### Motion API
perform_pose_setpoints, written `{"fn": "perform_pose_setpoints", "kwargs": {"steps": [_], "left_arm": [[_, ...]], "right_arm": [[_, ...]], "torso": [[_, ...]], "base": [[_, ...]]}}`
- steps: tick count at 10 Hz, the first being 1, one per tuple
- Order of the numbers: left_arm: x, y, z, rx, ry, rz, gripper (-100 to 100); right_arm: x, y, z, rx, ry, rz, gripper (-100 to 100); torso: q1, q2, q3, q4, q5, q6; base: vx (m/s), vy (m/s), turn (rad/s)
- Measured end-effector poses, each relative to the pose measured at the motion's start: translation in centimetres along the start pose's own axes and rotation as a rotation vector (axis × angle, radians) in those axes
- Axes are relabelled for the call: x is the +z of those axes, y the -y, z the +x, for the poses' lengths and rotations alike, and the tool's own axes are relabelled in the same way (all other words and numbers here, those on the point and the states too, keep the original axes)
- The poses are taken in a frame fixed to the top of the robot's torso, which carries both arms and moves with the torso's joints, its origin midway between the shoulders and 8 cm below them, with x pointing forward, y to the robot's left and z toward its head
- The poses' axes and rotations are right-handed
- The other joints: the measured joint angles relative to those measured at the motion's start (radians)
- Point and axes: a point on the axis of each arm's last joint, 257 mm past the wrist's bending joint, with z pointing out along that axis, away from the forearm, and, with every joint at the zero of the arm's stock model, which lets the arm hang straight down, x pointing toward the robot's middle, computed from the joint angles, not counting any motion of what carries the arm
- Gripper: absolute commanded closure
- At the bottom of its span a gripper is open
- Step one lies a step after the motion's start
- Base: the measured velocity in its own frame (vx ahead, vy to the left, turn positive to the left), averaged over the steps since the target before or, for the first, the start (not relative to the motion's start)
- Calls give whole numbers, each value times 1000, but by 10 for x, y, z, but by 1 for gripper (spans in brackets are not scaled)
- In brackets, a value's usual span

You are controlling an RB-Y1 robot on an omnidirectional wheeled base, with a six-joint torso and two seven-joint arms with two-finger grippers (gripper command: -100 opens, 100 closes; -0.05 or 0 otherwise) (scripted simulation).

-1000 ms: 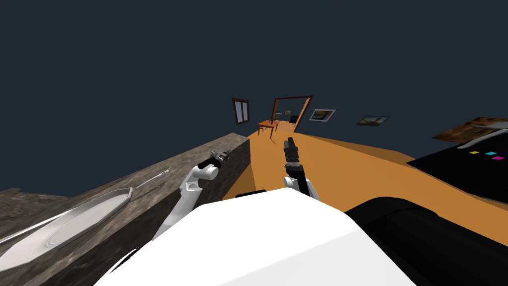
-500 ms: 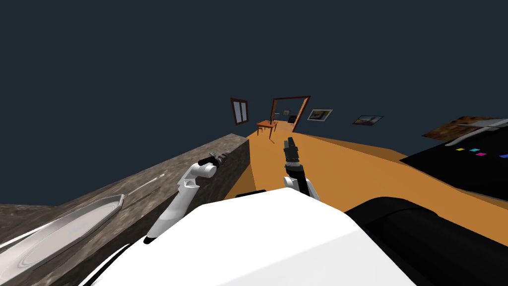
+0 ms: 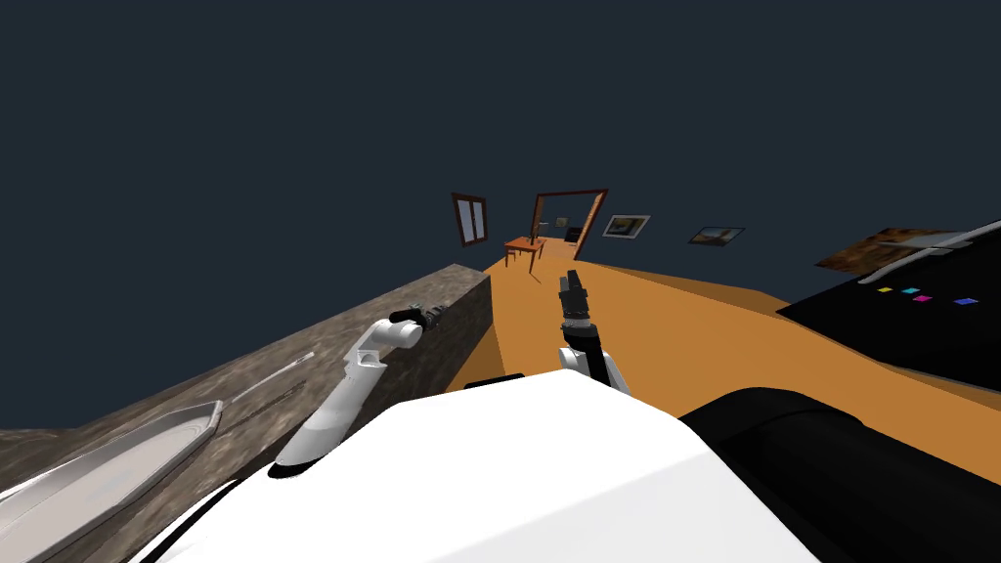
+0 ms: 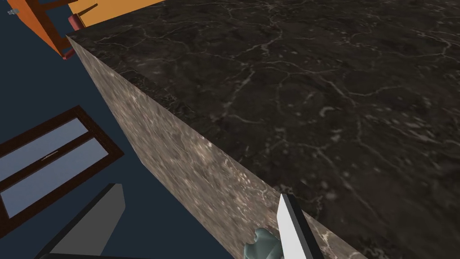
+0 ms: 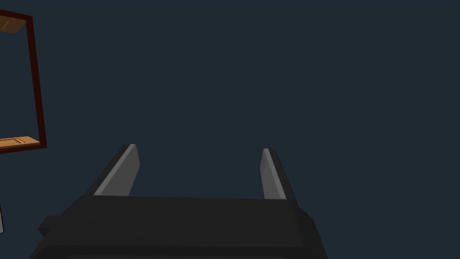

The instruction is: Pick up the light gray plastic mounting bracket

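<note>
Left claw point(image 4: 201, 193) is wide open. The little grey bracket point(image 4: 263, 245) sits between its fingers, tight against one, at the counter point(image 4: 314, 90) edge. It looks light, stiff and probably slippery, so I'd pinch its flat sides. Right claw point(image 5: 200, 173) is open too.

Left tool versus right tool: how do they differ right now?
The left tool is over the edge of the marble counter, with a small grey-green bracket beside one finger. The right tool has nothing between its fingers. In the head view the left tool sits at the counter's far corner, while the right tool is above the orange floor. Both tools are open.
</note>
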Motion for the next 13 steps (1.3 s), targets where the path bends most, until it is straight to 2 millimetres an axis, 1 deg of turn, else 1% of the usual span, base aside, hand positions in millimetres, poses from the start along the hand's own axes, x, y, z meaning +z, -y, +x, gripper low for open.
{"fn": "perform_pose_setpoints", "kwargs": {"steps": [1, 2, 3, 4, 6, 8, 9, 11, 12, 13], "left_arm": [[0, -8, -4, 10, 2, -33, -100], [0, -21, -13, 21, 6, -80, -100], [-1, -30, -17, 25, 7, -108, -100], [0, -40, -26, 32, 10, -144, -100], [-1, -65, -44, 47, 23, -234, -100], [-9, -88, -62, 55, 38, -320, -100], [-12, -104, -72, 56, 45, -361, -100], [-23, -127, -84, 62, 60, -432, -100], [-27, -140, -90, 60, 65, -467, -100], [-27, -142, -91, 59, 66, -471, 0]], "right_arm": [[0, 0, 0, 0, 0, 0, 0], [0, 0, 0, 0, 0, 0, 0], [0, 0, 0, 0, 0, 0, 0], [0, 0, 0, 0, 0, 0, 0], [0, 0, 0, 0, 0, 0, 0], [0, 0, 0, 0, 0, 0, 0], [0, 0, 0, 0, 0, 0, 0], [0, 0, 0, 0, 0, 0, 0], [0, 0, 0, 0, 0, 0, 0], [0, 0, 0, 0, 0, 0, 0]], "torso": [[0, -1, 0, 0, 0, 0], [2, -3, -2, -1, 0, 0], [2, -2, -1, -1, 0, 0], [2, -3, -1, 0, 0, 0], [3, -5, -3, -1, 1, 0], [3, -6, -4, -1, 1, 0], [3, -7, -4, -2, 1, 0], [3, -7, -4, -2, 1, 0], [3, -6, -4, -2, 1, 0], [0, -2, -1, -1, 0, 0]], "base": [[108, 65, -79], [85, 59, -42], [86, 62, -72], [105, 83, -85], [145, 67, -83], [153, 86, -70], [159, 72, -61], [146, 86, -74], [48, 34, -6], [11, 8, 0]]}}
